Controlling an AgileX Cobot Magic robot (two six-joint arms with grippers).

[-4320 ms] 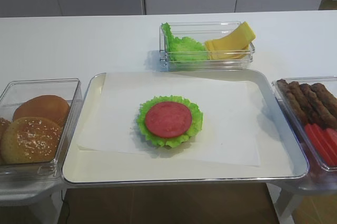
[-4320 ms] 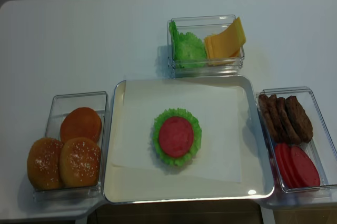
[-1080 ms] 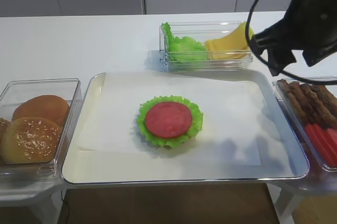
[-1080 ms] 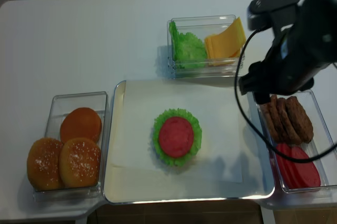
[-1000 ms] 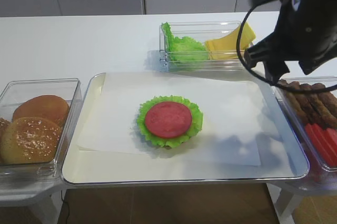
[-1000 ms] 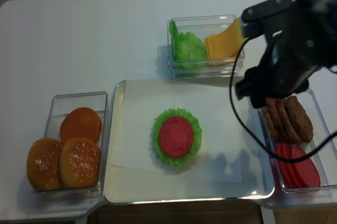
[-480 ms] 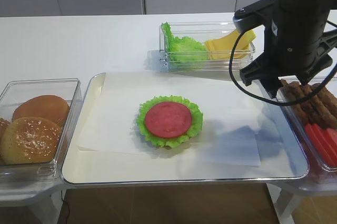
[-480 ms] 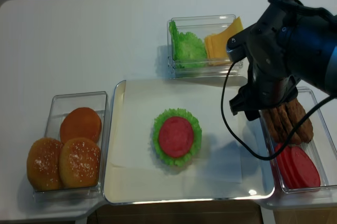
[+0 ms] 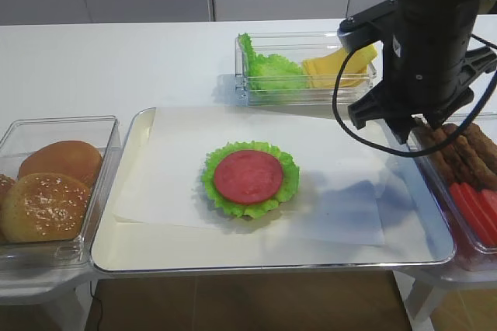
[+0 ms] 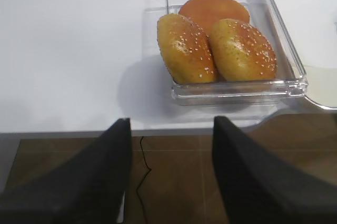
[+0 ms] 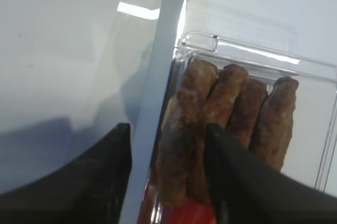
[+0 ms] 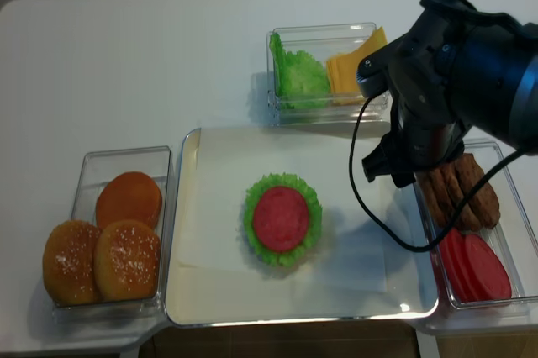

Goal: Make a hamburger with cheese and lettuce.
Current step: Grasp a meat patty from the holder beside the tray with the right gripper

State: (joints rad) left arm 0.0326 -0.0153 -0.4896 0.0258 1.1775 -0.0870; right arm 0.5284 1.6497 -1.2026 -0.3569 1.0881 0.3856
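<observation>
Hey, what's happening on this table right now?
A robot is building a hamburger on the tray; so far it shows lettuce topped with a red slice. The right hand hangs with its fingers apart over the tray's edge and the box of brown patties, holding nothing. The left hand waits near the buns, also holding nothing. The cheese sits in its box at the back.

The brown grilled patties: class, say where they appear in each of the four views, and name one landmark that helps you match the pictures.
Exterior high: brown patties at the right edge, partly behind the right arm.
Realsense: patties right of centre, above the red slices.
Right wrist: patties fill the middle, in their clear box.
Left wrist: not in it; only buns show.
Shared landmark: the metal tray's rim, running just left of the patties.
</observation>
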